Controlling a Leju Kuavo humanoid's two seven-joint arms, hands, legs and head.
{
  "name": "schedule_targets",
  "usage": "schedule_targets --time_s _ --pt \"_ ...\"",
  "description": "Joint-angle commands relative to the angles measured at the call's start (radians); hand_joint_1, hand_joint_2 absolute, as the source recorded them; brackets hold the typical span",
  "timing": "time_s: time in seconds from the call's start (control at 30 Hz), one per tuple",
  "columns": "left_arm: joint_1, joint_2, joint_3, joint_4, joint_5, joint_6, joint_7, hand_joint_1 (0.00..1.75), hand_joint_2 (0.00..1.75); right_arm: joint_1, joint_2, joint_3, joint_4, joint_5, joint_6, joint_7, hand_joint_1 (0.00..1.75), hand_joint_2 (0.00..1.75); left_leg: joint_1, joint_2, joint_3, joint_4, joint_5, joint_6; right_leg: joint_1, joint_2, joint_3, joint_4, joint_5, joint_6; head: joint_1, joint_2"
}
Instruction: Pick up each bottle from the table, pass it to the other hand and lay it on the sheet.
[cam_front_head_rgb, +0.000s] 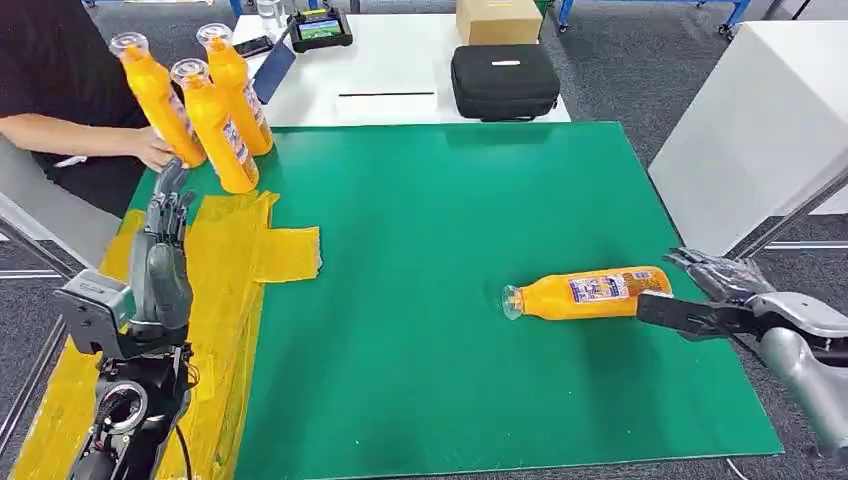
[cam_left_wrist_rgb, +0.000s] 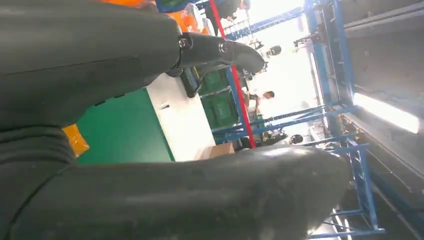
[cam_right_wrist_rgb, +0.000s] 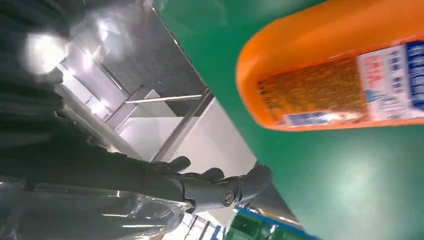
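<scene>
The desk (cam_front_head_rgb: 450, 300) under its green mat is the widest thing before me, and I will place everything else against the lying bottle (cam_front_head_rgb: 585, 293) on it. That bottle rests on its side toward the mat's right edge, cap pointing toward the mat's middle, base toward my right arm. The yellow sheet (cam_front_head_rgb: 235, 260), patched from taped pieces, lies well apart from the lying bottle, along the mat's far left side. Beyond the sheet, and farthest from the lying bottle, a person's hand (cam_front_head_rgb: 152, 148) rests against three upright bottles (cam_front_head_rgb: 215, 120) grouped at the mat's back left corner.

My right robot hand (cam_front_head_rgb: 712, 290) sits just beside the lying bottle's base, fingers spread and grasping nothing; the dark wrist camera mount reaches along the near side of the base, and I cannot tell whether it touches. My left robot hand (cam_front_head_rgb: 165, 235) hovers above the sheet, well apart from the lying bottle, fingers extended and loose, released.

My judgement is that the grasp has not yet been made, and the risks start here. The bottle is round and lying free, so a finger nudging the base before the others wrap it could roll or push it away toward the mat's middle. Closing only on the base end would leave the capped end hanging, and it could tilt out during the handover. The person's hand near the sheet could also be met by my left arm.
</scene>
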Motion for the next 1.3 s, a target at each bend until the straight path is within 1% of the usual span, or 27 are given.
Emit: schedule_targets --time_s 0.03,0.1,0.13,0.17,0.2,0.23,0.27,0.3,0.37,0.43,0.47,0.5,0.7,0.73,0.77,0.8,0.83,0.87,1.0,1.03,1.07,1.13,1.17,1.2,1.3 --pt "-0.039 0.001 -0.033 0.047 0.007 0.003 0.000 0.00 0.00 -0.091 0.075 0.134 0.151 -0.001 -0.015 -0.010 0.00 1.75 0.001 0.002 0.004 -0.001 -0.001 -0.002 0.001 0.003 0.004 -0.002 0.000 -0.002 0.001 0.000" --pt "-0.039 0.001 -0.033 0.047 0.007 0.003 0.000 0.00 0.00 -0.091 0.075 0.134 0.151 -0.001 -0.015 -0.010 0.00 1.75 0.001 0.002 0.005 -0.001 -0.002 -0.003 0.001 0.004 0.005 -0.001 -0.001 -0.002 0.000 0.000" --pt "-0.039 0.001 -0.033 0.047 0.007 0.003 0.000 0.00 0.00 -0.091 0.075 0.134 0.151 -0.001 -0.015 -0.010 0.00 1.75 0.001 0.002 0.003 0.000 -0.001 -0.002 0.001 0.003 0.003 -0.001 0.000 -0.001 0.000 0.000" --pt "-0.039 0.001 -0.033 0.047 0.008 0.003 0.001 0.00 0.00 -0.092 0.075 0.135 0.153 -0.002 -0.016 -0.010 0.00 1.75 0.001 0.003 0.005 -0.001 -0.002 -0.003 0.001 0.004 0.005 -0.001 -0.001 -0.002 0.000 0.000" --pt "-0.041 0.001 -0.033 0.047 0.009 0.004 0.001 0.00 0.00 -0.090 0.081 0.139 0.155 -0.002 -0.016 -0.010 0.00 1.75 0.001 0.001 0.003 -0.001 -0.001 -0.002 0.000 0.002 0.003 -0.001 0.000 -0.001 0.000 0.000" --pt "-0.042 0.002 -0.034 0.046 0.009 0.004 0.001 0.00 0.00 -0.087 0.089 0.143 0.157 -0.002 -0.016 -0.010 0.00 1.75 0.001 0.003 0.008 -0.001 -0.003 -0.005 0.000 0.005 0.008 -0.001 -0.002 -0.003 0.000 0.000" --pt "-0.042 0.007 -0.039 0.045 0.017 0.005 0.001 0.00 0.00 -0.093 0.098 0.155 0.175 -0.001 -0.023 -0.011 0.00 1.75 0.001 0.003 0.010 -0.001 -0.003 -0.006 0.001 0.006 0.009 -0.001 -0.002 -0.004 0.000 0.000" --pt "-0.043 0.010 -0.042 0.045 0.020 0.009 0.001 0.00 0.00 -0.095 0.105 0.166 0.186 -0.001 -0.028 -0.012 0.00 1.75 0.001 0.002 0.004 -0.001 -0.001 -0.003 0.001 0.003 0.004 -0.002 0.000 -0.002 0.000 0.000" --pt "-0.043 0.008 -0.045 0.044 0.020 0.009 0.001 0.00 0.00 -0.091 0.123 0.172 0.192 0.000 -0.029 -0.009 0.00 1.75 0.001 0.003 0.006 -0.001 -0.001 -0.003 0.001 0.004 0.005 -0.002 0.000 -0.003 0.000 0.000" --pt "-0.045 0.014 -0.056 0.043 0.028 0.017 0.004 0.00 0.00 -0.107 0.152 0.191 0.248 0.009 -0.050 -0.013 0.00 1.75 0.002 0.003 0.008 -0.001 -0.002 -0.004 0.001 0.005 0.007 -0.002 -0.001 -0.003 0.000 0.000" --pt "-0.046 0.015 -0.058 0.045 0.030 0.018 0.005 0.00 0.00 -0.112 0.158 0.196 0.257 0.009 -0.050 -0.013 0.00 1.75 0.001 0.003 0.004 -0.001 -0.001 -0.003 0.001 0.004 0.004 -0.002 0.000 -0.002 0.000 0.000" --pt "-0.046 0.016 -0.059 0.047 0.031 0.019 0.006 0.00 0.00 -0.118 0.163 0.202 0.264 0.012 -0.049 -0.014 0.00 1.75 0.001 0.003 0.005 -0.001 -0.001 -0.003 0.001 0.005 0.005 -0.002 0.000 -0.002 0.000 0.000" --pt "-0.049 0.021 -0.065 0.053 0.038 0.023 0.005 0.00 0.00 -0.144 0.170 0.224 0.304 0.021 -0.051 -0.021 0.00 1.75 0.001 0.003 0.005 -0.001 -0.001 -0.003 0.001 0.004 0.005 -0.001 -0.001 -0.002 0.000 0.000" --pt "-0.052 0.022 -0.071 0.058 0.045 0.022 0.005 0.00 0.00 -0.151 0.184 0.233 0.328 0.023 -0.052 -0.023 0.00 1.75 0.001 0.003 0.007 -0.001 -0.002 -0.004 0.001 0.004 0.007 -0.002 -0.001 -0.003 0.000 0.000" --pt "-0.059 0.025 -0.081 0.065 0.050 0.023 0.005 0.00 0.00 -0.156 0.201 0.243 0.363 0.028 -0.056 -0.025 0.00 1.75 0.001 0.002 0.004 -0.001 -0.001 -0.003 0.001 0.004 0.004 -0.001 0.000 -0.002 0.000 0.000" --pt "-0.066 0.025 -0.089 0.072 0.053 0.024 0.005 0.00 0.00 -0.154 0.217 0.250 0.396 0.032 -0.063 -0.023 0.00 1.75 0.001 0.003 0.007 -0.001 -0.002 -0.004 0.001 0.004 0.007 -0.002 -0.001 -0.003 0.000 0.000" --pt "-0.068 0.024 -0.091 0.074 0.053 0.024 0.005 0.00 0.00 -0.144 0.224 0.253 0.401 0.032 -0.068 -0.026 0.00 1.75 0.002 0.002 0.005 -0.001 -0.001 -0.003 0.001 0.003 0.005 -0.002 0.000 -0.002 0.000 0.000" --pt "-0.074 0.025 -0.096 0.082 0.055 0.024 0.005 0.00 0.00 -0.150 0.231 0.259 0.424 0.036 -0.063 -0.023 0.00 1.75 0.002 0.003 0.007 -0.002 -0.001 -0.003 0.001 0.004 0.007 -0.002 0.000 -0.002 0.000 0.000" --pt "-0.078 0.026 -0.099 0.086 0.057 0.024 0.005 0.00 0.00 -0.149 0.236 0.265 0.437 0.039 -0.061 -0.023 0.00 1.75 0.002 0.003 0.008 -0.002 -0.001 -0.004 0.001 0.005 0.008 -0.003 -0.001 -0.003 0.000 0.000" --pt "-0.108 0.037 -0.125 0.116 0.080 0.033 0.001 0.00 0.00 -0.152 0.280 0.314 0.534 0.070 -0.050 -0.040 1.57 1.75 0.002 0.002 0.005 -0.002 -0.001 -0.003 0.002 0.003 0.006 -0.003 0.000 -0.002 0.000 0.000" --pt "-0.125 0.041 -0.141 0.132 0.093 0.041 -0.002 0.00 0.00 -0.132 0.302 0.360 0.573 0.100 -0.030 -0.067 1.75 1.75 0.002 0.001 0.006 -0.002 -0.001 -0.003 0.002 0.002 0.007 -0.003 0.000 -0.002 0.000 0.000" --pt "-0.131 0.040 -0.148 0.135 0.100 0.050 -0.005 0.00 0.00 -0.116 0.314 0.383 0.590 0.111 -0.023 -0.078 1.75 1.75 0.003 0.000 0.007 -0.002 -0.001 -0.003 0.002 0.001 0.008 -0.003 0.000 -0.003 0.001 0.000" --pt "-0.130 0.039 -0.149 0.134 0.101 0.053 -0.005 0.00 0.00 -0.108 0.316 0.391 0.592 0.115 -0.020 -0.082 1.75 1.75 0.003 0.000 0.011 -0.004 -0.001 -0.004 0.002 0.002 0.011 -0.006 0.000 -0.003 -0.001 0.000" --pt "-0.128 0.039 -0.150 0.130 0.103 0.056 -0.004 0.00 0.00 -0.105 0.317 0.401 0.592 0.119 -0.015 -0.086 1.75 1.75 0.005 0.002 0.010 -0.002 -0.001 -0.003 0.004 0.003 0.010 -0.005 0.000 -0.002 0.001 0.000" --pt "-0.125 0.038 -0.152 0.127 0.108 0.064 -0.003 0.00 0.00 -0.092 0.311 0.410 0.584 0.116 -0.006 -0.089 1.75 1.75 0.005 0.001 0.016 -0.003 -0.001 -0.005 0.004 0.003 0.015 -0.006 0.000 -0.003 0.000 0.000"
